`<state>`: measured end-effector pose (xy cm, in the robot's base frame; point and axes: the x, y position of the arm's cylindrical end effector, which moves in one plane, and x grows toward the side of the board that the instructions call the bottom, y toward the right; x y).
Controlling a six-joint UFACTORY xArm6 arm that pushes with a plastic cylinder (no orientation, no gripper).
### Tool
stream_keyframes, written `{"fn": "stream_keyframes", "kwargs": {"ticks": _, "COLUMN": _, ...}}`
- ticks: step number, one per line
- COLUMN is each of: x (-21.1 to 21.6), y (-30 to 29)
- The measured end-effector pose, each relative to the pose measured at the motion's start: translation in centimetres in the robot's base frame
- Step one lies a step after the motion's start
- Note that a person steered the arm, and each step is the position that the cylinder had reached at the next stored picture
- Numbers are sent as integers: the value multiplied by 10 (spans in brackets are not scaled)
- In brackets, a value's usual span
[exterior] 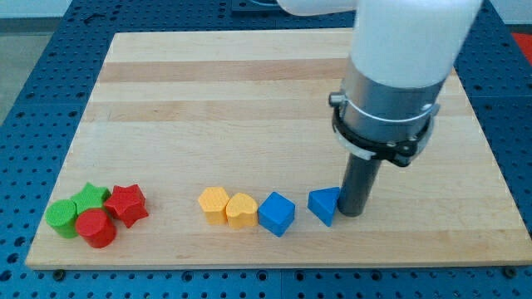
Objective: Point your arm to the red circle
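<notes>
The red circle (96, 227) is a short red cylinder near the board's bottom left corner. It touches a green circle (61, 218), a green star (91, 198) and a red star (127, 203) in one cluster. My tip (352, 213) is far off to the view's right, low on the board, touching the right side of a blue triangle (324, 204). The rod hangs from the white and grey arm (391, 75) above it.
A row lies low on the wooden board (208, 91): a yellow pentagon-like block (214, 203), a yellow heart (242, 210), a blue cube (276, 213), then the blue triangle. Blue perforated table surrounds the board.
</notes>
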<state>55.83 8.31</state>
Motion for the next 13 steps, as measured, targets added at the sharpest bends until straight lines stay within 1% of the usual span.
{"fn": "stream_keyframes", "kwargs": {"ticks": 2, "x": 0, "y": -27}}
{"fn": "stream_keyframes", "kwargs": {"ticks": 3, "x": 0, "y": -25}}
{"fn": "stream_keyframes", "kwargs": {"ticks": 4, "x": 1, "y": 7}}
{"fn": "stream_keyframes", "kwargs": {"ticks": 5, "x": 22, "y": 33}}
{"fn": "stream_keyframes", "kwargs": {"ticks": 6, "x": 56, "y": 39}}
{"fn": "stream_keyframes", "kwargs": {"ticks": 8, "x": 61, "y": 35}}
{"fn": "stream_keyframes", "kwargs": {"ticks": 9, "x": 60, "y": 0}}
{"fn": "stream_keyframes", "kwargs": {"ticks": 10, "x": 61, "y": -91}}
{"fn": "stream_keyframes", "kwargs": {"ticks": 13, "x": 61, "y": -231}}
